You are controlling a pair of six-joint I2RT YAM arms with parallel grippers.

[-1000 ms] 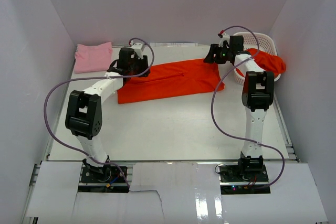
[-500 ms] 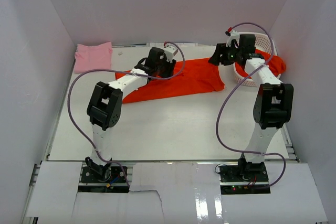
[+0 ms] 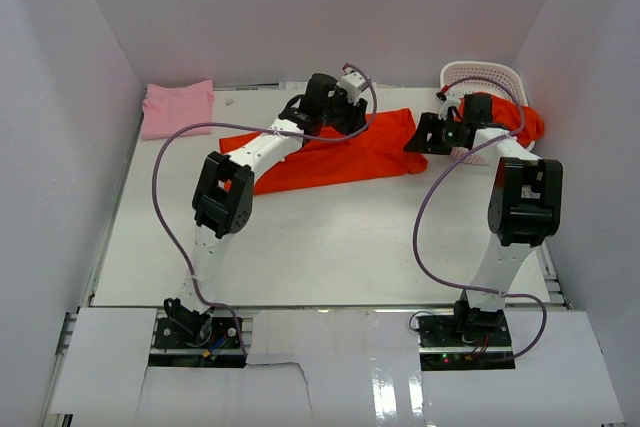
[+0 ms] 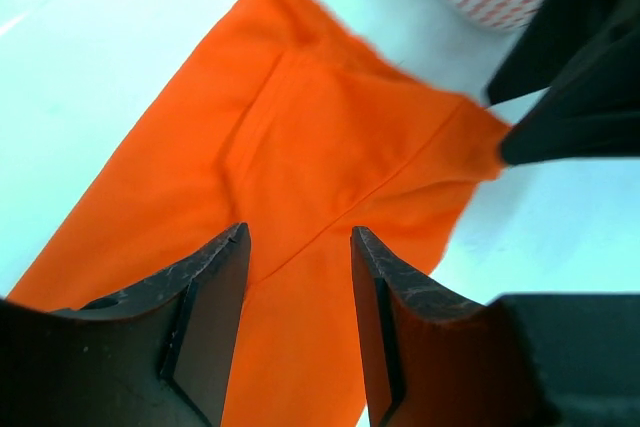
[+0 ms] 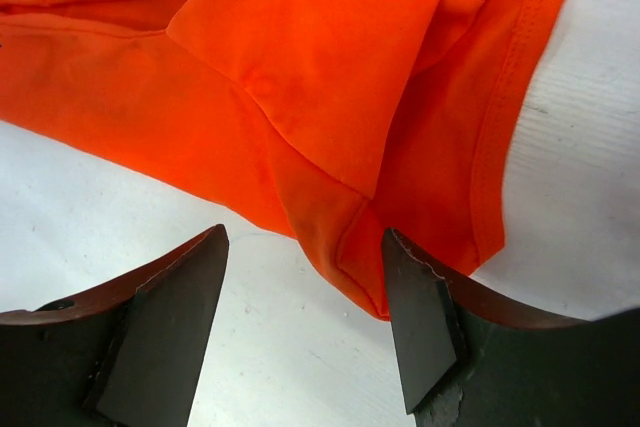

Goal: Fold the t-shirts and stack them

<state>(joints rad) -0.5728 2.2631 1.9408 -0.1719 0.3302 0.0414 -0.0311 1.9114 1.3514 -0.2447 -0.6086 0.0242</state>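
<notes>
- Two arms, two claws, three lots of cloth, one basket counted.
- One bright orange-red thin cloth t-shirt (image 3: 375,152): lies spread and rumpled across the far middle of the white table (image 3: 300,237), one end near the basket.
- One light pink t-shirt (image 3: 178,107): folded, sits alone in the far left corner, well apart from the orange-red one.
- One heap of orange-red cloth (image 3: 522,123): hangs over the rim of the white plastic lattice basket (image 3: 485,75) at far right; cannot tell how many shirts in it.
- Left gripper (image 4: 299,237): hovers over the spread shirt's middle, jaws apart, nothing between them.
- Right gripper (image 5: 305,242): jaws wide apart just above the shirt's near-basket corner; folded corner and hem show between the fingers (image 5: 165,327), not pinched.
- Both claws close together over that same end of the shirt.
</notes>
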